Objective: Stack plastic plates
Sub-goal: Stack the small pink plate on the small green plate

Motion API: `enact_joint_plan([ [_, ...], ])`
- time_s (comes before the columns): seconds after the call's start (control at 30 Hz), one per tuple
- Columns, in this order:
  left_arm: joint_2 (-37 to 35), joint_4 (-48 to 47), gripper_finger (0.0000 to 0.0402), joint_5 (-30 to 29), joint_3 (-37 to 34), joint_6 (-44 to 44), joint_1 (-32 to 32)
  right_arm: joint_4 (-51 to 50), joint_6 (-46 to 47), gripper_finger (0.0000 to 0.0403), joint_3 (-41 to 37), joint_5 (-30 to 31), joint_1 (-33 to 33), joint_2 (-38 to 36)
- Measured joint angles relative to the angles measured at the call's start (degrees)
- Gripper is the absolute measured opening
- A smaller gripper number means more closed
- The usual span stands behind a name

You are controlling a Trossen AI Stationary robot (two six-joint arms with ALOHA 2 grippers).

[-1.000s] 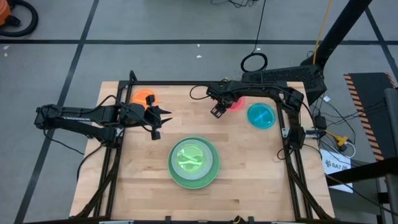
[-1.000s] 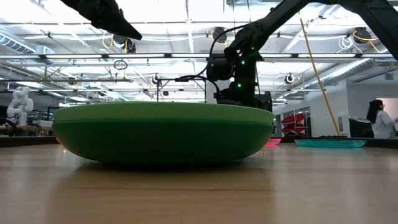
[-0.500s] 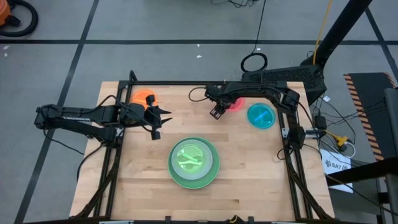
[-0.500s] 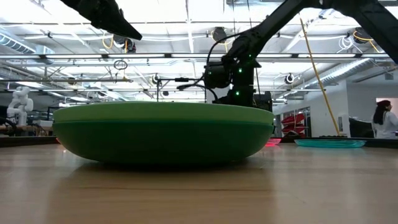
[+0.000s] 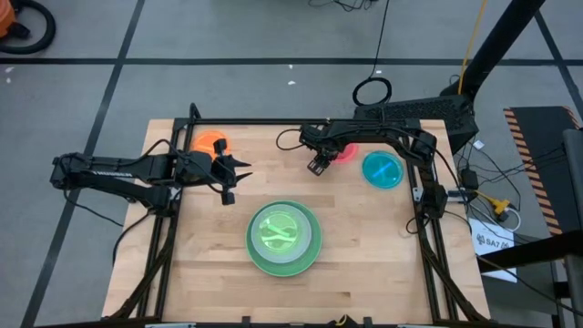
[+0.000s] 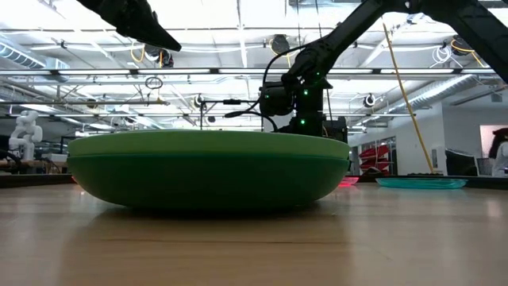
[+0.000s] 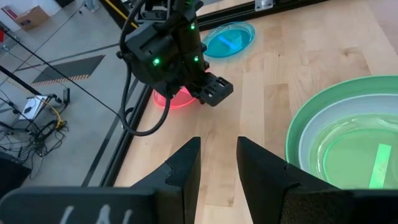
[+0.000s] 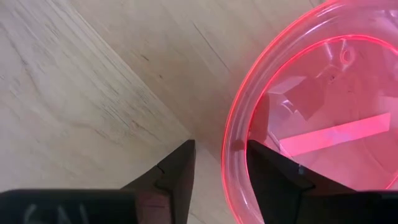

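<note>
Right gripper (image 8: 217, 165) parted, unclenched, low over red-pink plate (image 8: 317, 124) rim, upper centre of high view. Blue plate (image 5: 383, 169) just right of it. Left gripper (image 5: 230, 179) parted, empty, left of centre; orange plate (image 5: 211, 143) behind. Green plate stack (image 5: 284, 237) at lower centre.

No text, label or number can be read in full here; the white sheet (image 5: 493, 242) beside the counter carries large print, only partly legible.
</note>
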Motion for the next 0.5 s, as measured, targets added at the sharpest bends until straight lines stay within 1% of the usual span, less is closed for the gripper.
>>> enact_joint_plan([
  [0.17, 0.01, 0.00, 0.0111, 0.00, 0.00, 0.00, 0.01, -0.02, -0.59, 0.0138, -0.02, 0.00, 0.00, 0.03],
  [0.23, 0.00, 0.00, 0.0111, 0.00, 0.00, 0.00, 0.01, -0.03, -0.94, 0.0132, -0.02, 0.00, 0.00, 0.06],
  [0.5, 0.00, 0.00, 0.0111, 0.00, 0.00, 0.00, 0.00, -0.07, -1.22, 0.0066, -0.07, -0.17, 0.00, 0.14],
])
